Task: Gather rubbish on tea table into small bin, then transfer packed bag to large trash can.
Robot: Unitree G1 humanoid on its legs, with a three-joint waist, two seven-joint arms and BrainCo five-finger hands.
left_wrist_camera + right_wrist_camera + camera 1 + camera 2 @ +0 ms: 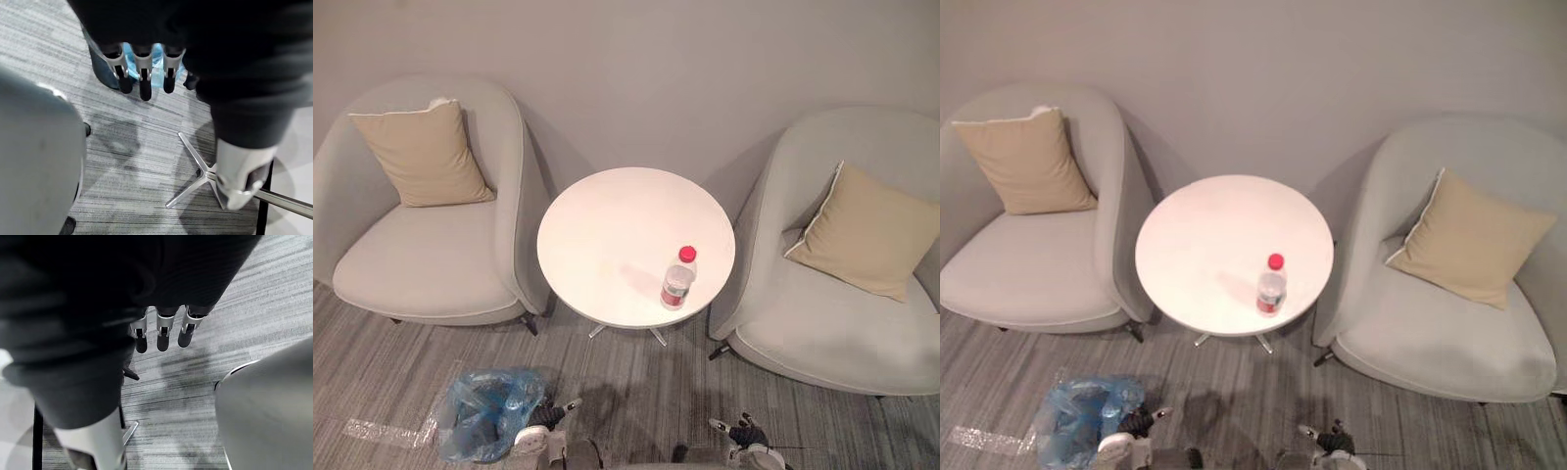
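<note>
A clear plastic bottle (677, 279) with a red cap stands upright near the front right edge of the round white tea table (607, 235). On the floor at the front left sits the small bin (487, 411), lined with a crumpled blue bag (156, 53). My left hand (540, 423) hangs low just right of the bin, its fingers (142, 73) relaxed and holding nothing. My right hand (744, 433) hangs low in front of the table's right side; its fingers (164, 328) are also relaxed and empty. Both hands are well below and short of the bottle.
Two grey armchairs flank the table, the left one (431, 259) and the right one (842, 328), each with a tan cushion. A clear plastic scrap (384, 431) lies on the carpet left of the bin. The table's metal foot (193, 174) spreads over the floor.
</note>
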